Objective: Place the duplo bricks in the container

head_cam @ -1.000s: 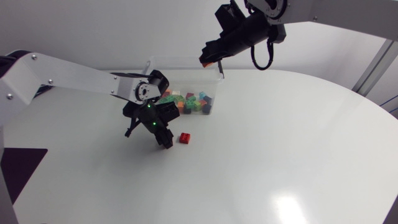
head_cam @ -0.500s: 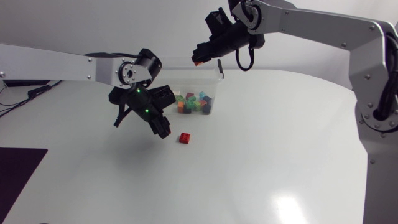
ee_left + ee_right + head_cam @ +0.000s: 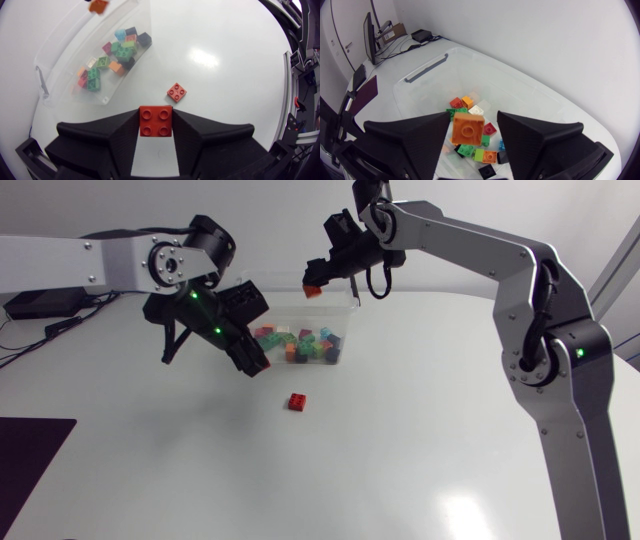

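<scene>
red brick (image 3: pixel 155 120) is clamped between left jaws | orange brick (image 3: pixel 468 128) is seen loose between parted right jaws, over container (image 3: pixel 349 320) at upper centre of frame

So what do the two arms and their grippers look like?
Left arm and right arm: silver-grey links, black joints, small green lights. A black cable loops near the right wrist. Left gripper and right gripper: matte black, two broad wedge-shaped fingers each.
</scene>
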